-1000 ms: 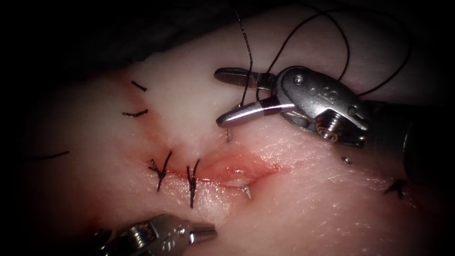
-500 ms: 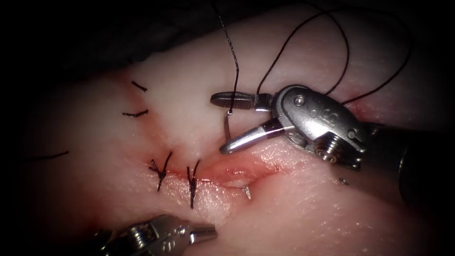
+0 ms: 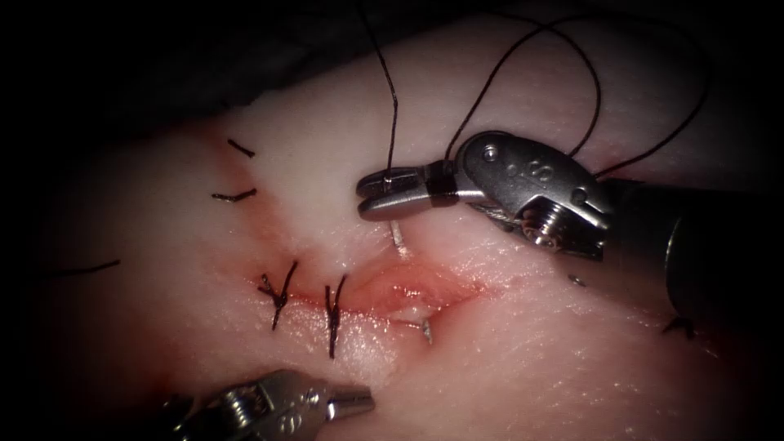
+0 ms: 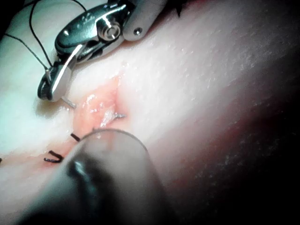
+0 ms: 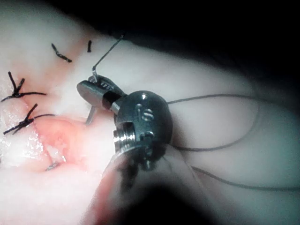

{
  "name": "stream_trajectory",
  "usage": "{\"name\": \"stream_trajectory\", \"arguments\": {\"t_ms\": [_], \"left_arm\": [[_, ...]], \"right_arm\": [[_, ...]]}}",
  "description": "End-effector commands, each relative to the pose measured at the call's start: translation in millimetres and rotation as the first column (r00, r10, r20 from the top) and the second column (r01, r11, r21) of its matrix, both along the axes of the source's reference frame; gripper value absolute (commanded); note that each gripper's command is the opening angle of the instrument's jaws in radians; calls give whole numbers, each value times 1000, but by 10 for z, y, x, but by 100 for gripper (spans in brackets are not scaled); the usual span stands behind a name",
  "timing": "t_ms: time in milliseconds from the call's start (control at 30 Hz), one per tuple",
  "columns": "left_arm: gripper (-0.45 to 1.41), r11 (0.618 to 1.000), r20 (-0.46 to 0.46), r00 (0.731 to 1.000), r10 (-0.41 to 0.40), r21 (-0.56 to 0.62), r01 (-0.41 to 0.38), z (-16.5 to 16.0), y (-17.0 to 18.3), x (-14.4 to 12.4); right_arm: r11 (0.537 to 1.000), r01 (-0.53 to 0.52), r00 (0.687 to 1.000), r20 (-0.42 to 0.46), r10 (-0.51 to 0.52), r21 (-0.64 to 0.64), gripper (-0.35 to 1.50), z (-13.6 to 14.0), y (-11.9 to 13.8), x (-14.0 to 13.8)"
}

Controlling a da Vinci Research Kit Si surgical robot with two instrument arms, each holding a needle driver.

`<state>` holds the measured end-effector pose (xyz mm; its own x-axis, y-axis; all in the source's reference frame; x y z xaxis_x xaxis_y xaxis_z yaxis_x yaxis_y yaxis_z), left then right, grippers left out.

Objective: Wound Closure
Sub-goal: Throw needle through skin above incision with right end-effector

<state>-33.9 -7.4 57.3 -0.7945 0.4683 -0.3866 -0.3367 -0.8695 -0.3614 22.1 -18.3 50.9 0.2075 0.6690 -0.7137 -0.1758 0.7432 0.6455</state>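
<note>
The curved needle sits in the tissue (image 3: 531, 359) across the open part of the cut (image 3: 408, 292). Its tip (image 3: 425, 330) pokes out on the near side and its rear end (image 3: 398, 237) rises on the far side. My right tool (image 3: 365, 198) is shut on that rear end, where the black thread (image 3: 394, 106) joins it. In the right wrist view the right tool (image 5: 84, 89) pinches the needle (image 5: 89, 115); the left wrist view has the right tool (image 4: 46, 91) above the needle's tip (image 4: 120, 115). My left tool (image 3: 369, 400) lies shut near the front edge, holding nothing.
Two tied stitches (image 3: 278, 298) (image 3: 331, 314) close the cut left of the needle. Cut thread ends (image 3: 237, 196) lie farther left. Thread loops (image 3: 588, 90) arc behind the right tool. Red fluid (image 3: 384, 294) wets the cut's edges.
The right tool's jaws, open a second ago, came down around the needle's rear end and closed on it. The thread shifted left. The left tool stayed still.
</note>
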Motion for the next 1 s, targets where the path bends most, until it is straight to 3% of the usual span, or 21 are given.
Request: {"name": "stream_trajectory", "arguments": {"t_ms": [33,300,400,567,700,833,1000], "left_arm": [[-45,1000,2,1000,-1,-3,1,3,8,-5],[-45,1000,2,1000,-1,-3,1,2,8,-6],[-45,1000,1,1000,-2,-3,2,2,8,-6],[-45,1000,1,1000,-2,-2,2,1,7,-6],[-45,1000,1,1000,-2,-2,2,1,7,-6],[-45,1000,1,1000,-2,-2,2,1,8,-6],[-45,1000,2,1000,-1,-2,1,1,9,-6]], "right_arm": [[997,-29,999,44,26,71,-35,-4,10,11],[942,-175,965,240,107,285,-35,-14,-3,10],[929,-232,947,285,148,289,-35,-15,3,9],[900,-329,921,310,237,287,-35,-16,22,5],[904,-342,914,314,256,257,-35,-16,29,2],[906,-323,925,293,241,275,-35,-15,16,6],[874,-317,934,279,221,369,-35,-14,-9,15]]}}
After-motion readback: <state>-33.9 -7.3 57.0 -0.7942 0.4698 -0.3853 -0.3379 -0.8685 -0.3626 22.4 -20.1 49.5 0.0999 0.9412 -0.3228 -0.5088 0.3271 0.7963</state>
